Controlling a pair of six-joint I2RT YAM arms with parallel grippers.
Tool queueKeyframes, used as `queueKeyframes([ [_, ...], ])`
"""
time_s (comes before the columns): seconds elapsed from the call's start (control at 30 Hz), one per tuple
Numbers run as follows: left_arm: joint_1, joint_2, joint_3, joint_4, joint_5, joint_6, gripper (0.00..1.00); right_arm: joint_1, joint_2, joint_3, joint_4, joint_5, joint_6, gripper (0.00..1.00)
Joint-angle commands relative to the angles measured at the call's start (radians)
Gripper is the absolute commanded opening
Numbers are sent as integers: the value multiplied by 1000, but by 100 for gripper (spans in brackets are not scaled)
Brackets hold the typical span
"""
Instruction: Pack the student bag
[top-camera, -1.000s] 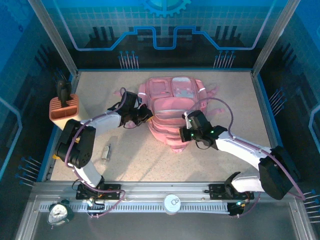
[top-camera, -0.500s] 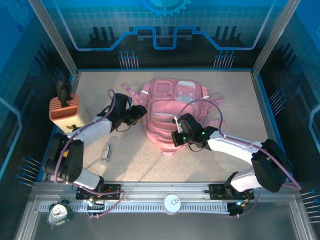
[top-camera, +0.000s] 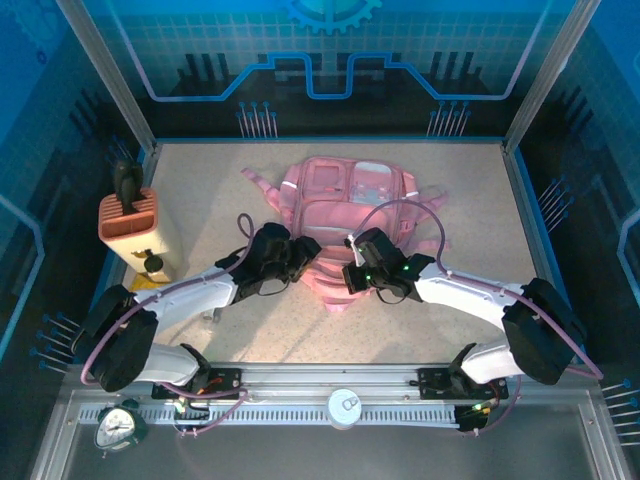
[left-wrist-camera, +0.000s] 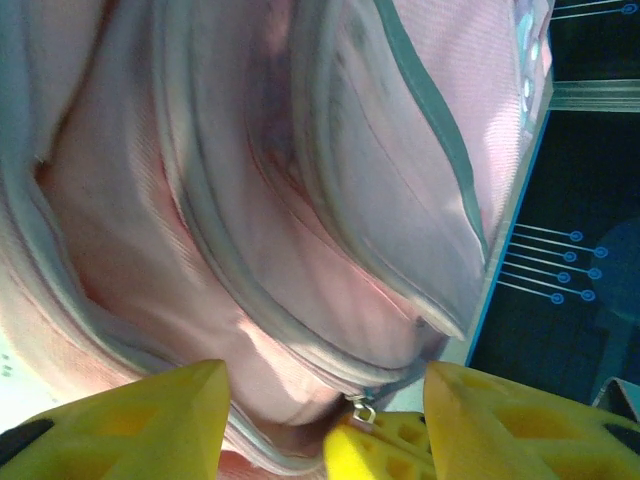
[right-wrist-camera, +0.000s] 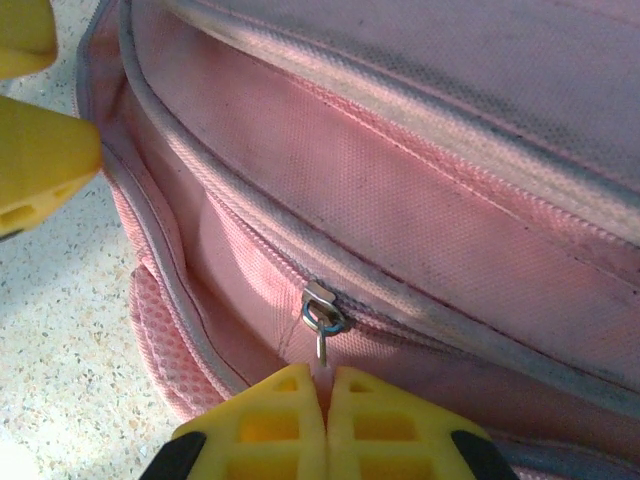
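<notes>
The pink student bag (top-camera: 350, 205) lies flat in the middle of the table. Its zip slider (right-wrist-camera: 322, 305) sits on a front pocket seam, and a thin pull tab (right-wrist-camera: 320, 347) hangs from it. My right gripper (right-wrist-camera: 327, 388) is shut on that pull tab at the bag's near edge (top-camera: 352, 272). My left gripper (left-wrist-camera: 325, 405) is open, its yellow fingers (left-wrist-camera: 130, 420) wide apart on either side of the bag's lower fabric, close to the left of the right one (top-camera: 300, 255). The same slider (left-wrist-camera: 360, 410) shows between them.
An orange ribbed box (top-camera: 128, 215) with a dark object in it stands at the left edge. A small metal item (top-camera: 212, 316) lies by the left arm. A clock (top-camera: 120, 425) and a white round object (top-camera: 345, 405) sit on the front rail.
My left gripper let go, opened, and swung from the bag's left side to its near edge beside the right gripper. The bag settled flatter. The right gripper stayed shut on the zip pull.
</notes>
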Motion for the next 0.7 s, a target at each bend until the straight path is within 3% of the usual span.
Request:
queueKeyframes([
  [0.0,-20,37,4,86,-75,-101,54,25,-11,-13,32,-16,19,0],
  [0.4,-96,185,54,90,-148,-188,50,43,3,-6,46,6,17,0],
  [0.67,-89,254,64,152,-197,-189,18,45,15,20,-2,45,11,0],
])
